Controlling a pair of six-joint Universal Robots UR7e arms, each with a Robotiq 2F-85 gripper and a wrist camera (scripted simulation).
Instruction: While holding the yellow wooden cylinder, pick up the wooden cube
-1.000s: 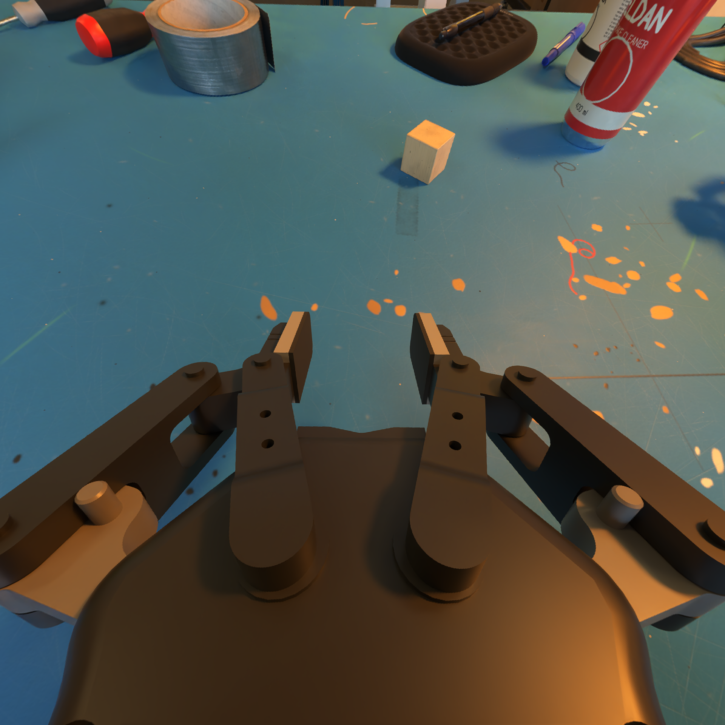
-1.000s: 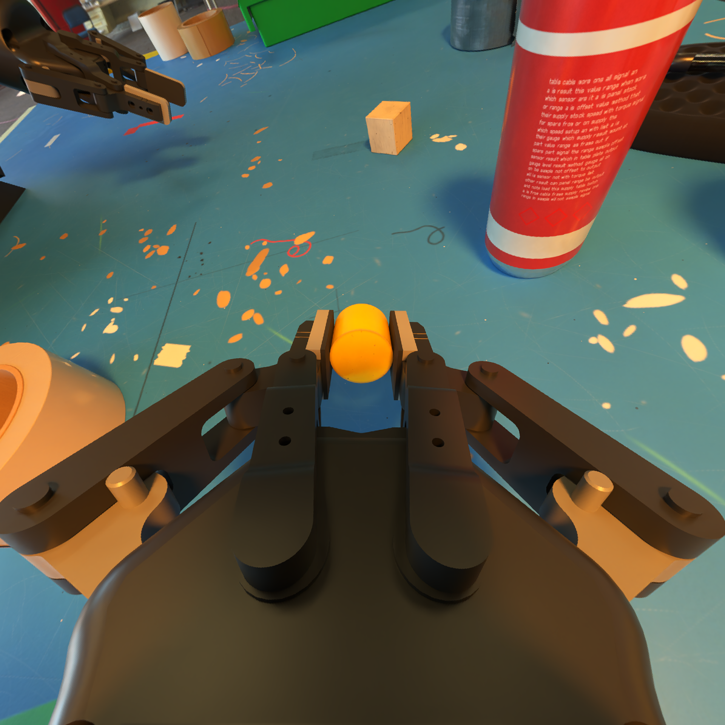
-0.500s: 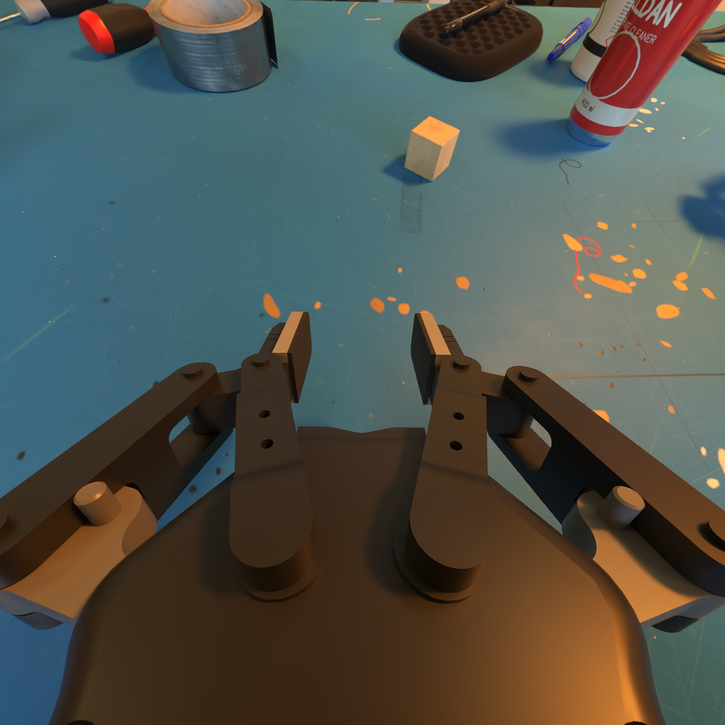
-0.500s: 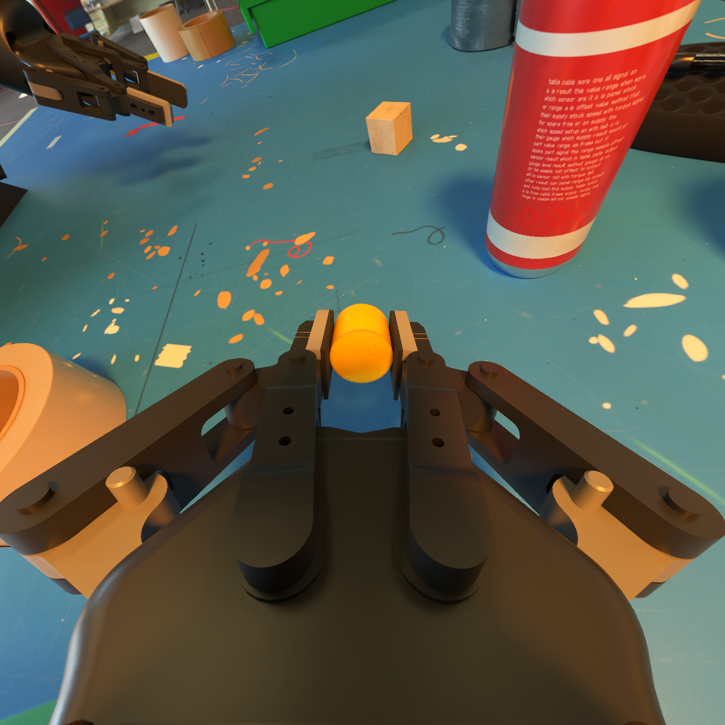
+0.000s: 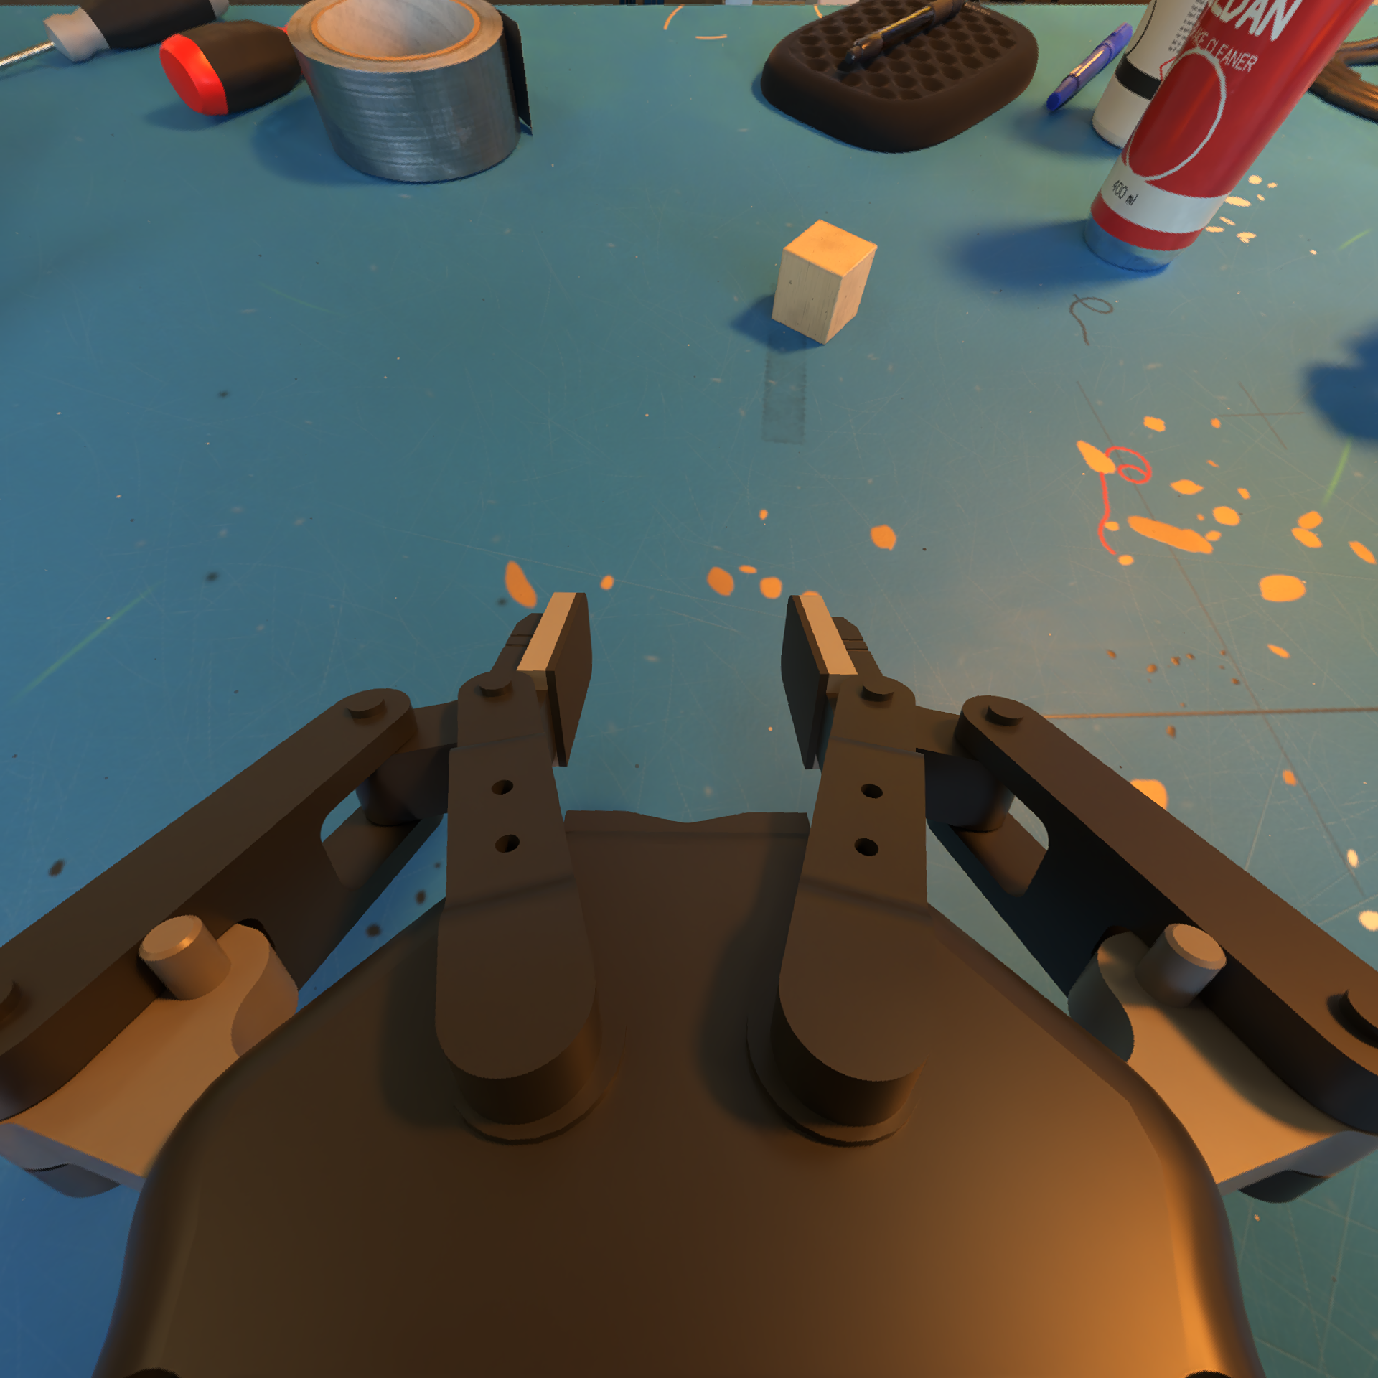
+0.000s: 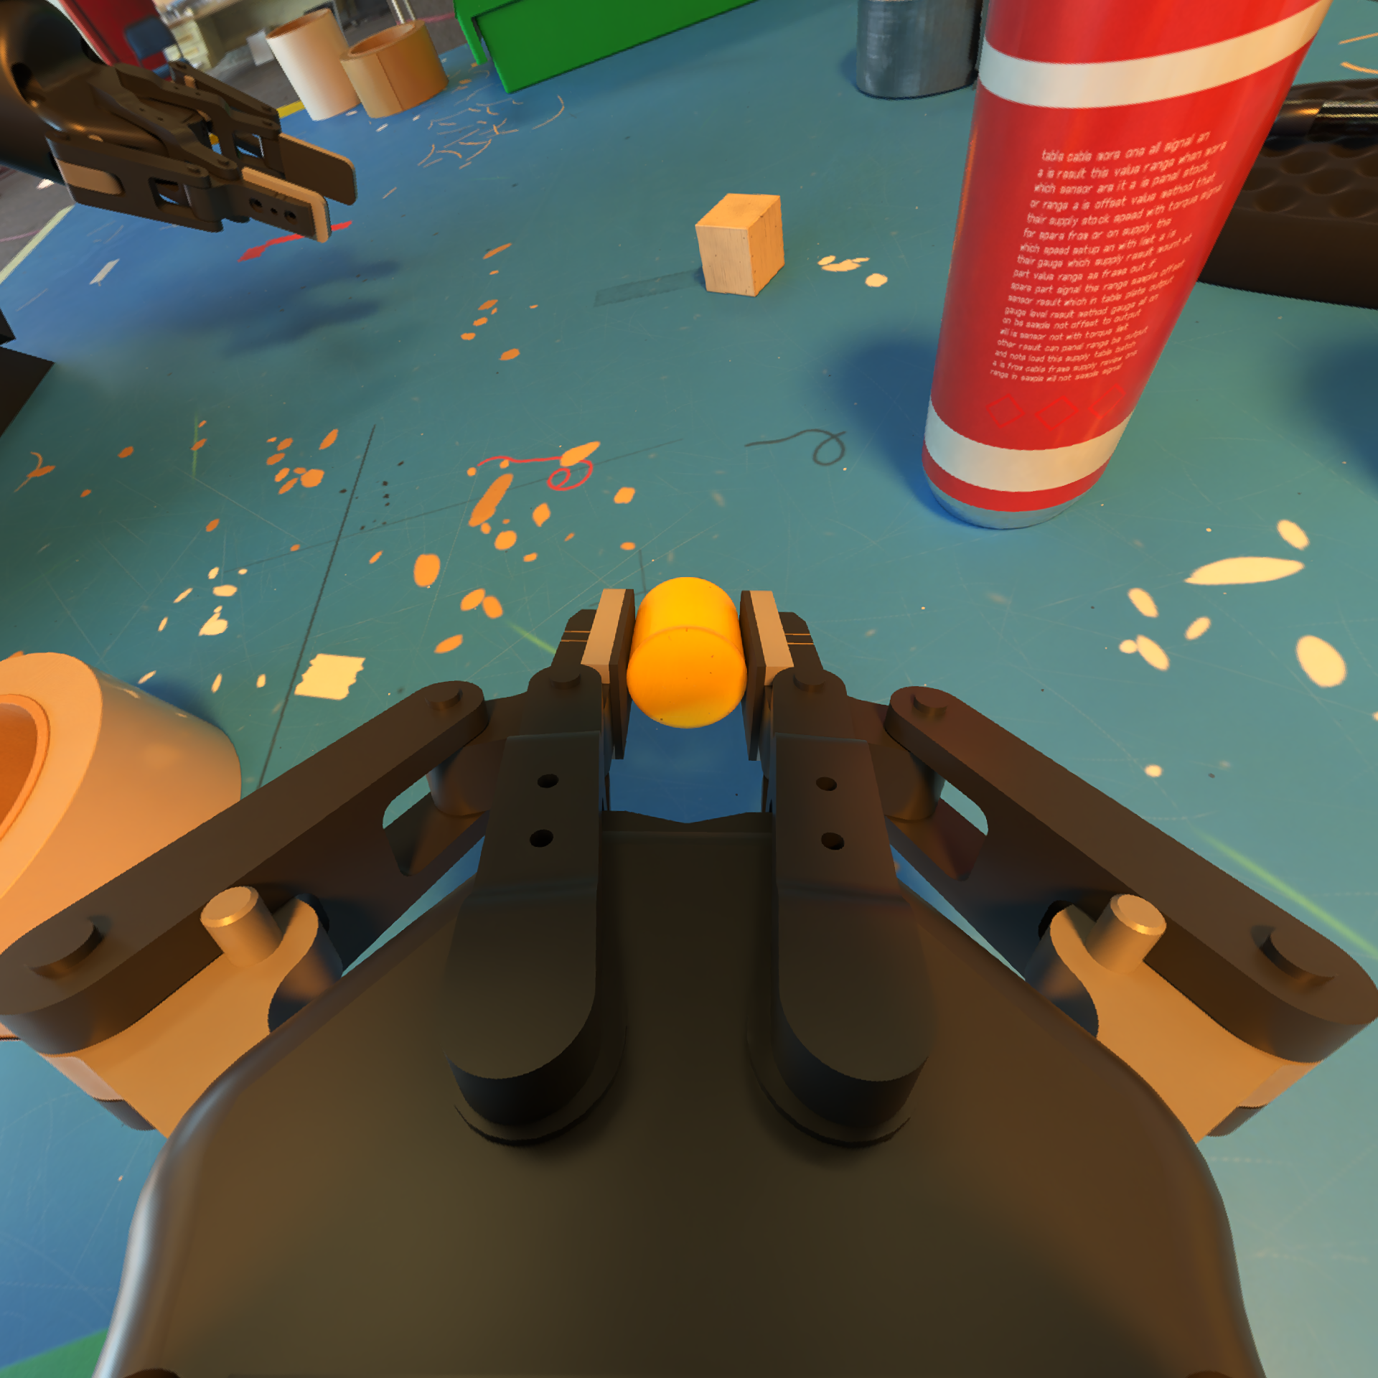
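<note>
Holding half done: my left gripper (image 5: 686, 634), jaws spread wide, empty, well short of wooden cube (image 5: 822, 282) on blue table (image 5: 373, 447); my right gripper (image 6: 686, 634) clamps yellow wooden cylinder (image 6: 686, 656). Cube grasp remains. Containers: red tube (image 6: 1081, 298) upright, contents unseen.

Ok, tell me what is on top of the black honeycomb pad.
A black pen lies across the top of the black honeycomb pad. The pad's far edge runs out of the left wrist view, so anything there is unseen.

Silver tape roll (image 5: 414, 89), black pad (image 5: 902, 74), red tube (image 6: 1081, 261) on blue table (image 5: 373, 410)
</note>
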